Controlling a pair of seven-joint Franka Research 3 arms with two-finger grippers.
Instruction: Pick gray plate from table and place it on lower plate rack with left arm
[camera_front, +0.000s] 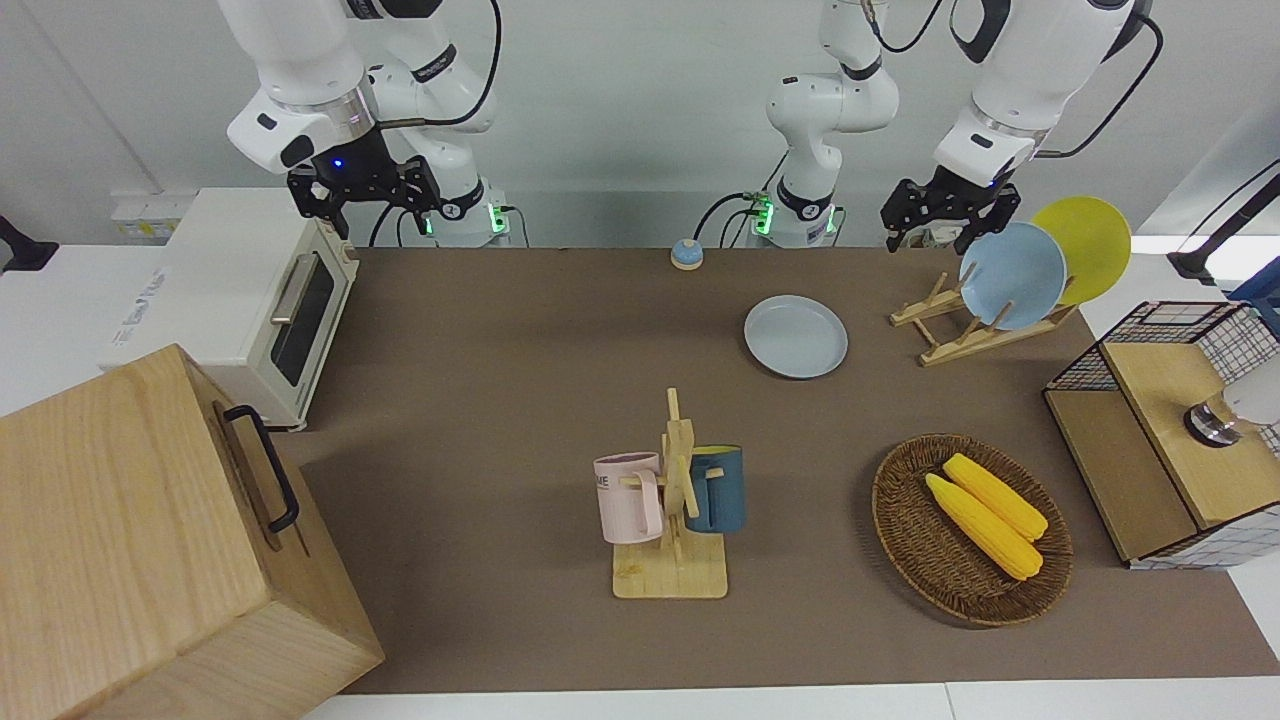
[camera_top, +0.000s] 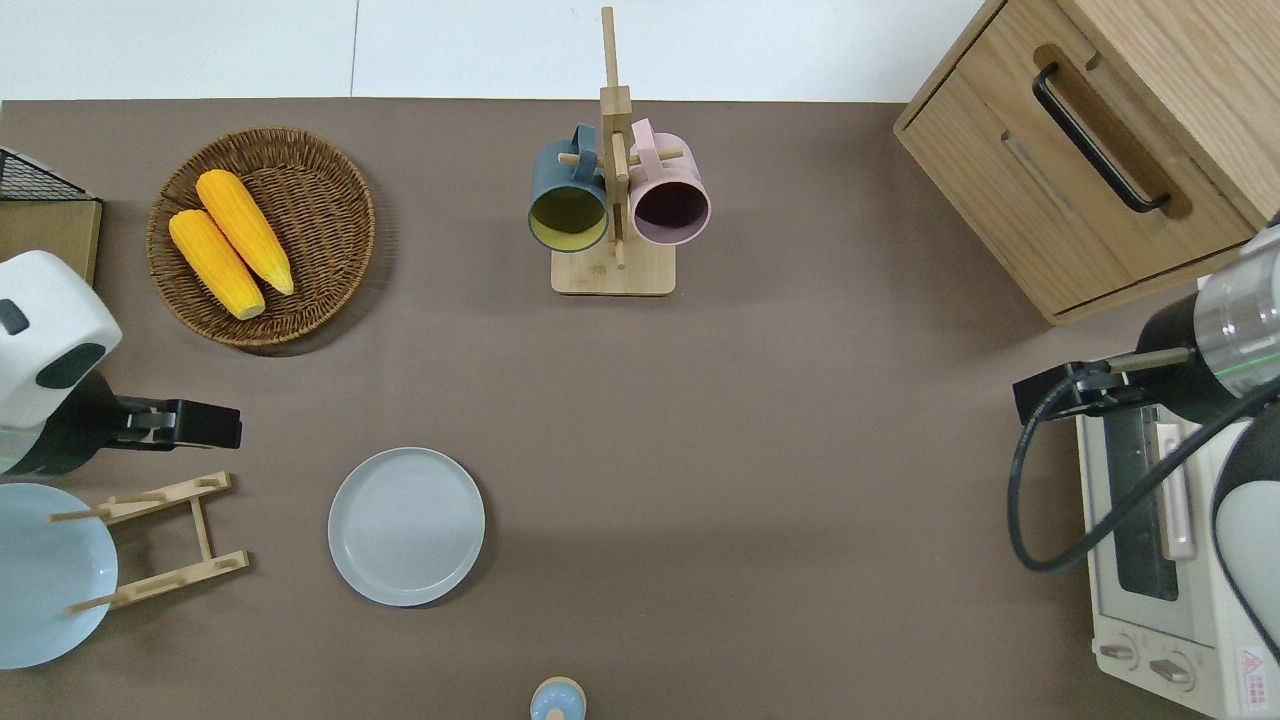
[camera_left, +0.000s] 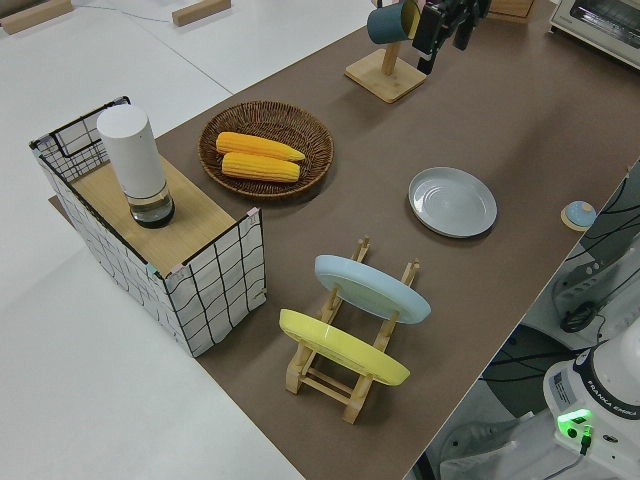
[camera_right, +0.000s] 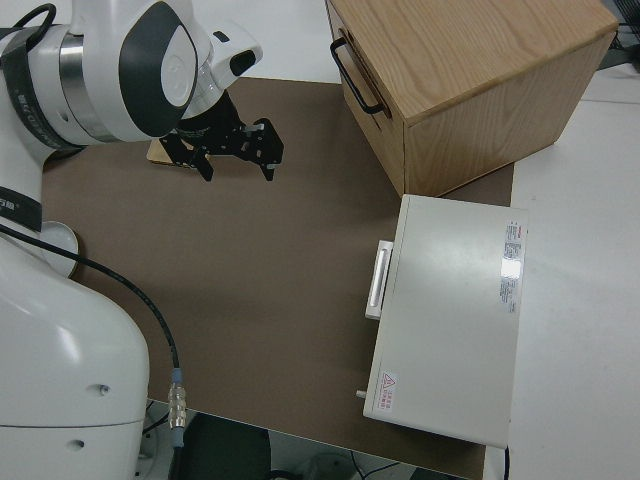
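Holding my left black two-finger gripper (camera_front: 945, 215) open and empty over the small light-wood peg rack (camera_top: 165, 540) | round pale gray plate (camera_top: 406, 526) lies flat on the brown table (camera_top: 760, 420), beside the gripper, untouched | right arm parked.

Illumination is bright, even and diffuse, apparently from above. Shadows on the table (camera_front: 520, 400) are soft and short, seen beside the wicker basket (camera_top: 262, 236) and gray plate (camera_top: 406, 526). Focus is sharp throughout. No strong glare, and no evident edge distortion.
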